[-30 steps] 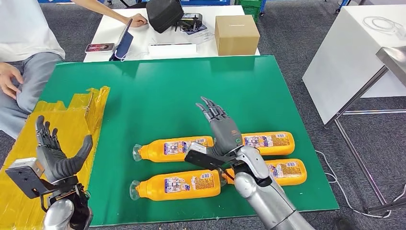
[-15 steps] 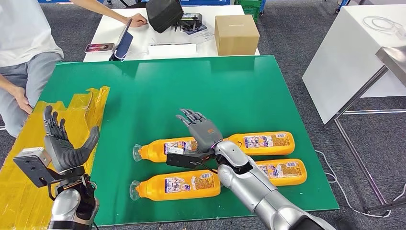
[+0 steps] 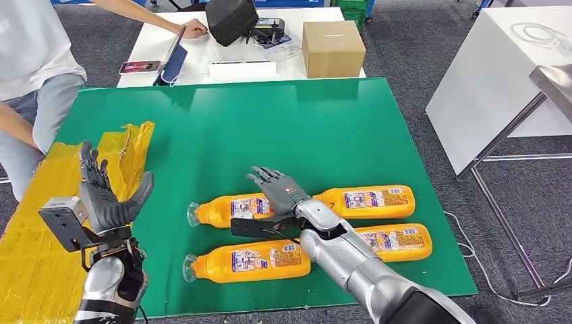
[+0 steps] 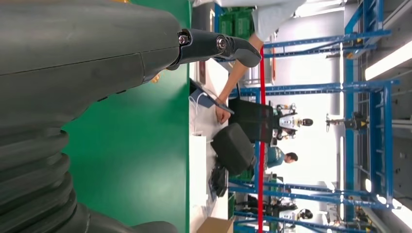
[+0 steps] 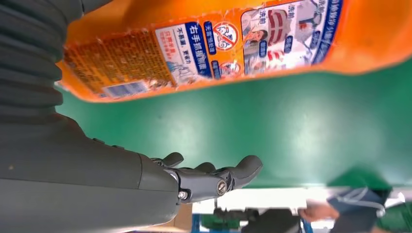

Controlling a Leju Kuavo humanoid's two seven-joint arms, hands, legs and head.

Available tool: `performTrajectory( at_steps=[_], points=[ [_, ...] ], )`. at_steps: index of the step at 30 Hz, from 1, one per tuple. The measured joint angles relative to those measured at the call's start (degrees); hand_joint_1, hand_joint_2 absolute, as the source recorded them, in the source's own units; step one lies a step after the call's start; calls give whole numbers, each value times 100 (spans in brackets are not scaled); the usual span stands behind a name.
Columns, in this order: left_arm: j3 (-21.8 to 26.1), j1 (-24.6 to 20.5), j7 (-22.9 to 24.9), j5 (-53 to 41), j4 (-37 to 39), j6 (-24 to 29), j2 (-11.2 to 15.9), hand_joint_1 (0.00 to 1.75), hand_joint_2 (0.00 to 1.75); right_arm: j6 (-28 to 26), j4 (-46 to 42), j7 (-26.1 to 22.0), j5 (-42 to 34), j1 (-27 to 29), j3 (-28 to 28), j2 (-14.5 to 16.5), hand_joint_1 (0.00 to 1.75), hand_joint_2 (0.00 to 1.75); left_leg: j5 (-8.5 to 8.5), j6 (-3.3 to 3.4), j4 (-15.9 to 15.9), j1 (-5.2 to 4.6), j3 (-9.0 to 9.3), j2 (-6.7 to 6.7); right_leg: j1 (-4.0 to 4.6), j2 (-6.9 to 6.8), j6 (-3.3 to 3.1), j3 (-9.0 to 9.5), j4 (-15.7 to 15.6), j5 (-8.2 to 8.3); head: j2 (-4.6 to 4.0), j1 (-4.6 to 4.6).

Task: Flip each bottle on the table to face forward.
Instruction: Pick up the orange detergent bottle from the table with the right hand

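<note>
head view: right hand (image 3: 280, 189) spread flat, nothing held, over far-left bottle (image 3: 236, 208); left hand (image 3: 108, 202) raised open, empty, well left of it.

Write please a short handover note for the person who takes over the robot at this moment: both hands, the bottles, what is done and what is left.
Left hand: open, raised over the yellow sheet at the table's left edge, holding nothing.
Right hand: open, fingers spread, above the back left bottle, not gripping it.
Bottles: four orange ones lie on their sides on the green mat, in two rows: back left, back right, front left, front right.
Done: no flip can be confirmed; all four show printed labels upward.
Left: grip the back left bottle and turn it, then check the other three.
</note>
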Motion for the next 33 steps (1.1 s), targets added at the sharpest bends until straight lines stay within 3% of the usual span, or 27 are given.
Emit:
performTrajectory(
  at_steps=[20,21,24,25,29,33],
  points=[
    [-248,-227,24,27,357,-14,-7,0,175,253,901,187,-1,-256,94,152,1,175,0,0,0,0,-1,0,-1,0,0,-1,0,0,0,-1],
    [-271,-235,25,27,377,-16,-9,0,175,278,944,239,21,-275,99,155,16,175,0,0,0,0,-1,0,-1,0,0,0,0,0,0,-1],
    [-334,-239,26,27,409,-23,-16,0,175,333,1074,429,132,-312,129,167,127,175,0,0,0,0,0,0,-1,0,0,0,0,0,0,0],
    [-347,-238,26,27,413,-24,-20,0,175,336,1112,490,173,-323,146,169,152,175,0,0,1,-1,0,0,-1,0,0,0,0,0,0,0],
    [-399,-234,26,27,417,-25,-43,0,175,300,1221,636,295,-366,207,172,169,175,0,0,1,-1,1,0,-1,0,0,1,-1,0,0,0],
    [-456,-230,32,27,417,-27,-58,0,175,289,1289,692,379,-404,242,177,170,175,0,0,1,-1,5,0,-1,0,0,4,-1,0,0,-1]
  ],
)
